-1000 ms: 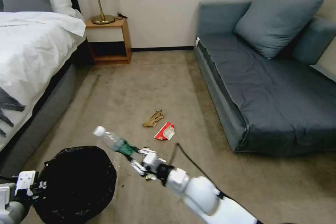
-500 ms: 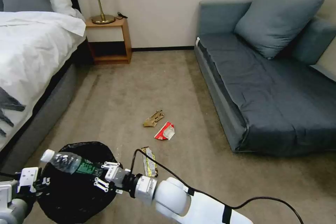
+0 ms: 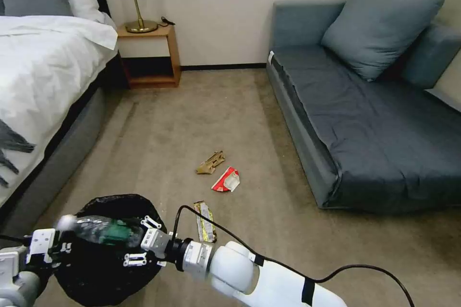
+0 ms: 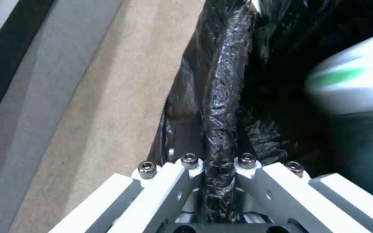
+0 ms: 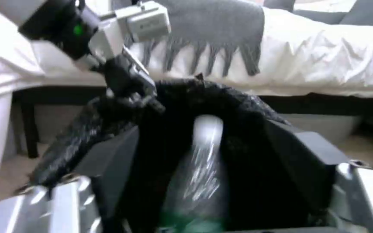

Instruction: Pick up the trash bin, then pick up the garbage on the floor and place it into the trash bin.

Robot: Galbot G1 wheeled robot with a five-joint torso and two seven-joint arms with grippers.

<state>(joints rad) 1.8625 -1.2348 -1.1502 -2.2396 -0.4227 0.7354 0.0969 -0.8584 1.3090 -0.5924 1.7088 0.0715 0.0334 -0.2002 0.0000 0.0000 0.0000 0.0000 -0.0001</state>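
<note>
The bottle now drops from the right gripper, whose fingers have spread apart, into the trash bin; left gripper clamps the bin's rim.

bin: held off the floor at the robot's near left, beside the bed
left gripper: on the bin's left rim
bottle: lying over the bin's mouth
right gripper: at the bin's right rim, just behind the bottle's base
long wrapper: on the floor right of the bin
small wrapper: farther out
paper: just beyond, slightly left
sofa: right
nightstand: far left, against the wall
</note>
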